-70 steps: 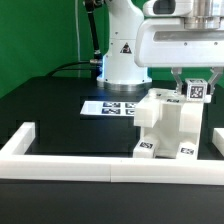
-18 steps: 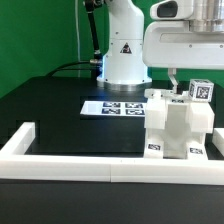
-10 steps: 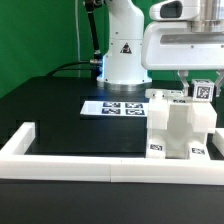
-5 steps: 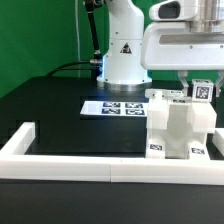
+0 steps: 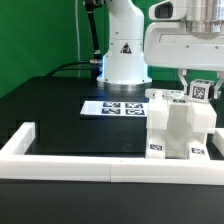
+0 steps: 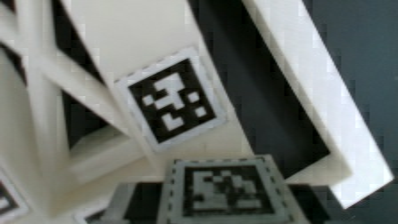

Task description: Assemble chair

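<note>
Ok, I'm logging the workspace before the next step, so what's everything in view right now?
chair: one, white with black-and-white tags, partly built, on the table at the exterior view's right
marker board: one, white with black tags, flat mid-table
border rail: one, white, along the table's near edge
table: one, black
backdrop: one, green, behind
arm: one, white, base behind the marker board
claw: one, grey fingers, gripping the chair's tagged top part

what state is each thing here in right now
chair: parts joined, standing on the table
gripper: closed on the chair's tagged top part
marker board: lying flat, untouched
rail: lying along the table's near edge
</note>
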`<state>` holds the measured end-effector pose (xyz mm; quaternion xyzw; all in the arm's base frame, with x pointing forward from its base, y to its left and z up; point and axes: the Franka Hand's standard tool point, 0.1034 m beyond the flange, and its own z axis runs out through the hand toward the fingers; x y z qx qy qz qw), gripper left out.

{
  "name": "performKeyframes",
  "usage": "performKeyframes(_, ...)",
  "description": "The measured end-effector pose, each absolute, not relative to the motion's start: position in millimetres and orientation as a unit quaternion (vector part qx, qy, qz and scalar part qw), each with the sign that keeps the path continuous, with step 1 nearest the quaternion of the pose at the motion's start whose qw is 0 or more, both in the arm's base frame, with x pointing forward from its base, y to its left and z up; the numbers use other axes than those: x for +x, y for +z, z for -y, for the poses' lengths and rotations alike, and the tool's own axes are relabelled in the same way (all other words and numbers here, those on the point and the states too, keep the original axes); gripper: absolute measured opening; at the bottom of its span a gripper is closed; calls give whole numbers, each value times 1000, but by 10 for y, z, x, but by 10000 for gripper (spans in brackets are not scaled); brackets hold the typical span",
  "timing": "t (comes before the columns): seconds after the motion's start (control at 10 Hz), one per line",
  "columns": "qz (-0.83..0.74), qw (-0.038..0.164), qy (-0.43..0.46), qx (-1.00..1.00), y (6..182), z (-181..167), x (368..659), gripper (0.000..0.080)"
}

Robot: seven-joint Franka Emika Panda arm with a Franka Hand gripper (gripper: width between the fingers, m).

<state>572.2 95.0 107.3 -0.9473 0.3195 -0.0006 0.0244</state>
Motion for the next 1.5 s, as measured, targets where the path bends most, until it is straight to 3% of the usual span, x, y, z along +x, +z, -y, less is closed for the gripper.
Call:
performKeyframes(0.6,-511,31,2,-859,1070,-995,5734,271)
performKeyframes(1.4,-644,30,8,-764,1067,-1038,5728,271)
performKeyframes(1.5,-631,30,8,-775,1068,-1037,5726,363)
